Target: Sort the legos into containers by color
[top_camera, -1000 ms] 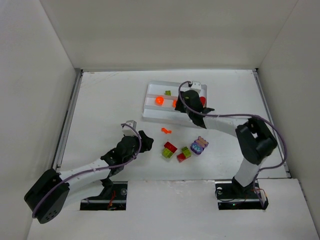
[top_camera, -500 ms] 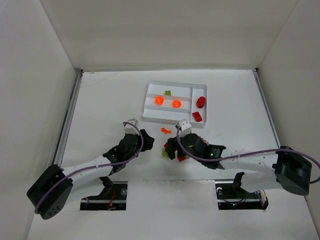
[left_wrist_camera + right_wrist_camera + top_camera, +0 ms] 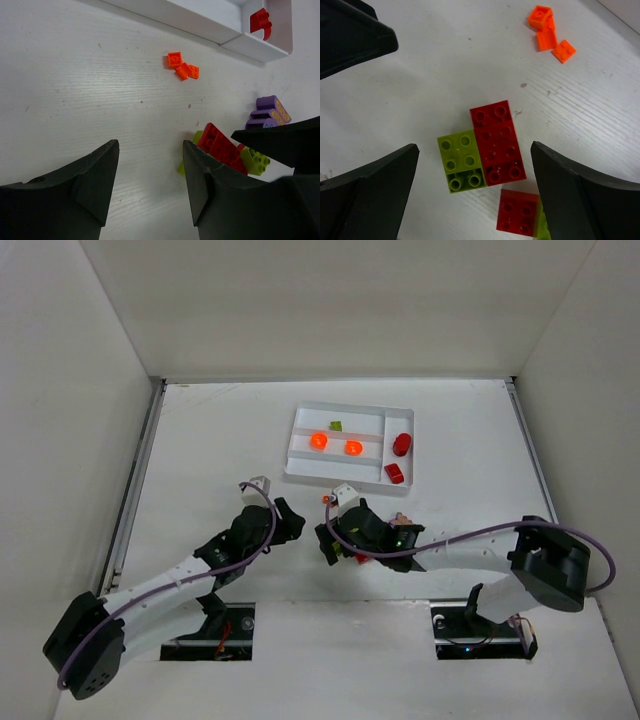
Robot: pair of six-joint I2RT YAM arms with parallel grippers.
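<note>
Table (image 3: 200, 460): white, matte, with fine grain lines visible in the wrist views.

Lying directly on it:
- White tray (image 3: 325, 466), flat, at far centre.
- Three small orange pieces (image 3: 181, 66), a touching cluster near the tray's front wall.
- Long red brick (image 3: 497, 142), studs up, nearer the arms. A lime green brick (image 3: 460, 160) sits flush against one long side.
- Small red brick (image 3: 519, 212), just beside the long one and touching a second lime green brick (image 3: 256, 161).
- Purple piece (image 3: 267, 112), near that group on its right.

Bare table (image 3: 220, 440) between left gripper (image 3: 150, 150) and brick cluster (image 3: 487, 145); right gripper (image 3: 474, 149) directly over that cluster, tray (image 3: 300, 466) beyond.
</note>
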